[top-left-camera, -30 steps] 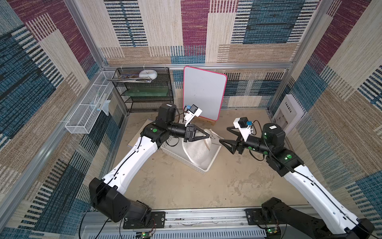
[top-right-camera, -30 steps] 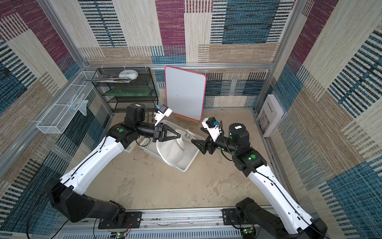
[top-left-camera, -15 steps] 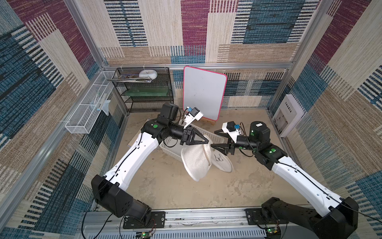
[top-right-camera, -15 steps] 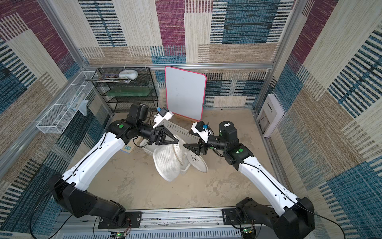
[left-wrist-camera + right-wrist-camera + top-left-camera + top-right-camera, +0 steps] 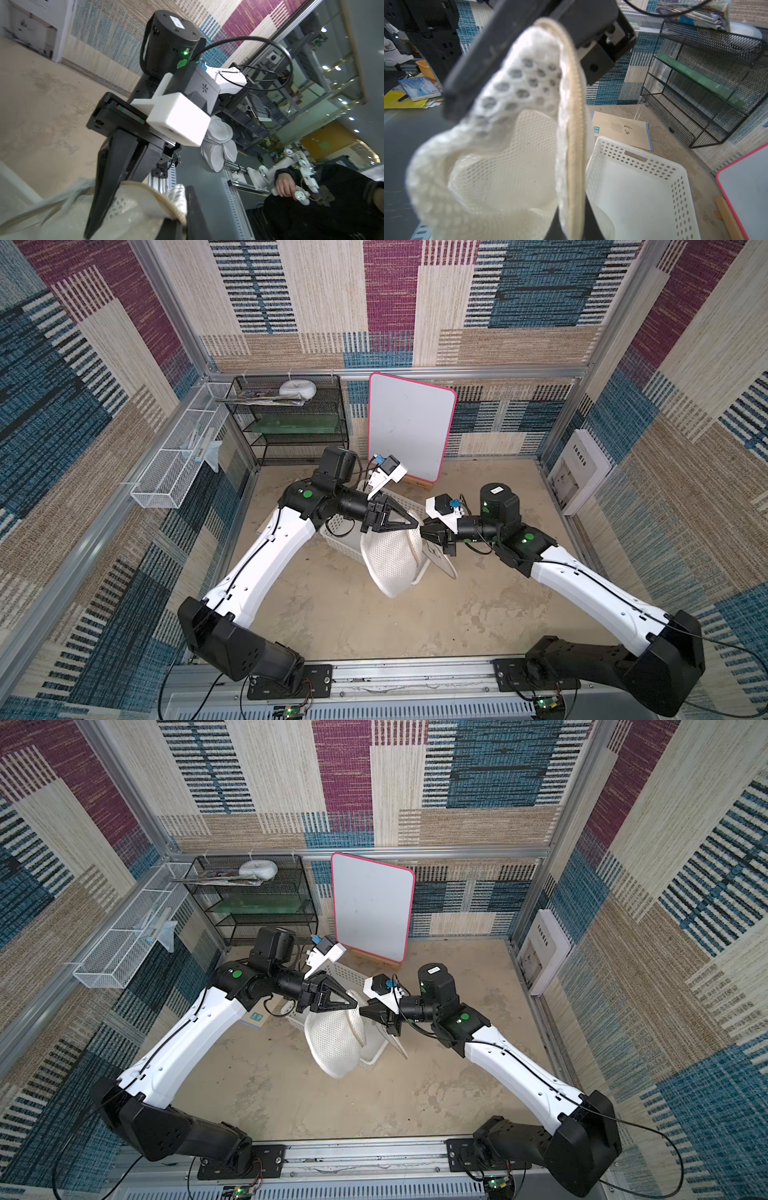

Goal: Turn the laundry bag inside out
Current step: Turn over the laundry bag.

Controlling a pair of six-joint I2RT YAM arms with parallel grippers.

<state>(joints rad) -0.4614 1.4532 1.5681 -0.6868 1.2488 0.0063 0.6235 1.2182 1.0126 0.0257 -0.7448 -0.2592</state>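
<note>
The laundry bag (image 5: 392, 560), white net mesh with a beige zip rim, hangs above the sandy floor in both top views (image 5: 334, 1040). Its round plain panel (image 5: 439, 559) with a small dark mark droops to the right. My left gripper (image 5: 413, 524) is shut on the rim at the top. My right gripper (image 5: 424, 531) is shut on the same rim, tip to tip with the left. In the right wrist view the rim (image 5: 572, 145) runs down into my right gripper (image 5: 572, 232). In the left wrist view the rim (image 5: 145, 187) lies in my left gripper (image 5: 184, 220).
A white perforated basket (image 5: 338, 540) stands on the floor just behind and under the bag (image 5: 633, 153). A pink-edged whiteboard (image 5: 409, 427) leans on the back wall beside a black wire shelf (image 5: 291, 423) holding a white dish (image 5: 297, 388). A booklet (image 5: 620, 129) lies flat on the floor.
The left gripper kept hold of the bag. The right arm swung in to the left, and its gripper went from open to shut on the rim.
</note>
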